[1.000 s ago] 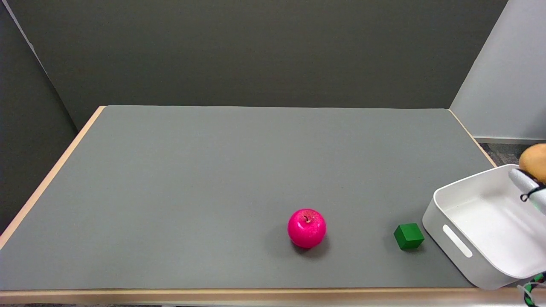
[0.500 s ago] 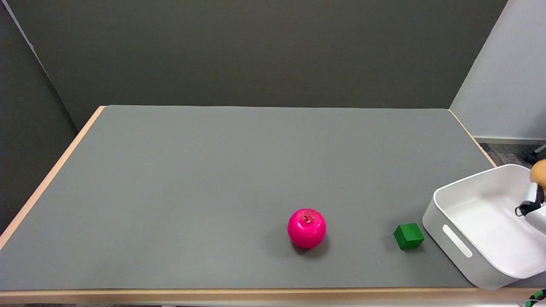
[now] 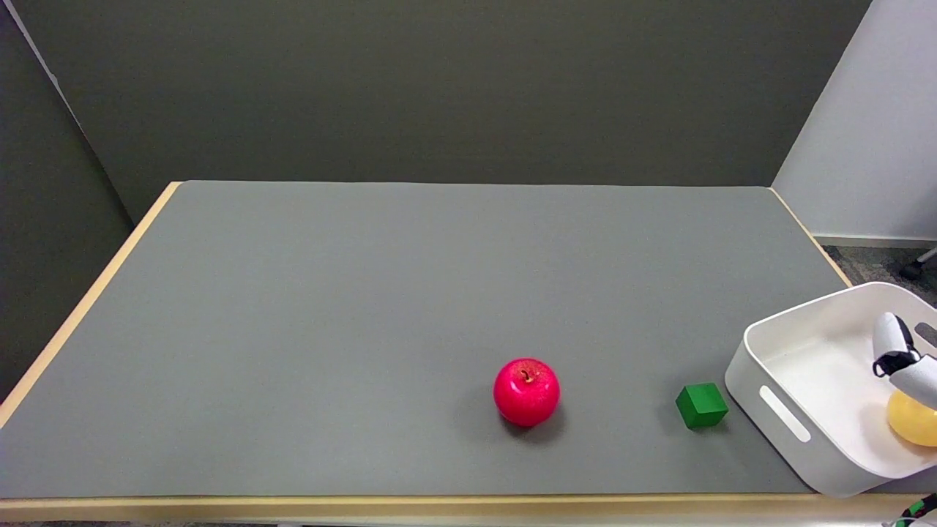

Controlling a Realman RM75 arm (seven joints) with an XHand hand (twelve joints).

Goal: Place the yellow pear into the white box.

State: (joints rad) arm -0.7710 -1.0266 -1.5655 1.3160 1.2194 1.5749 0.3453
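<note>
The yellow pear point(image 3: 915, 423) lies low inside the white box point(image 3: 783, 369) at the table's right front corner, cut off by the picture's right edge. Only a small part of my right hand point(image 3: 902, 360) shows: a white and black finger point(image 3: 888, 338) sticking up and to the left just above the pear. The finger's lower part overlaps the pear's top. The rest of the hand is out of the picture, but it is open and no longer grips the pear.
A green cube point(image 3: 701, 405) sits just left of the box. A red apple point(image 3: 526, 391) stands further left near the front edge. The grey table point(image 3: 366, 307) has a wooden rim, with dark walls behind it.
The pear came down from above the box's far right rim to the box's inside. The hand stayed at about the same height, and its finger now stands above the pear.
</note>
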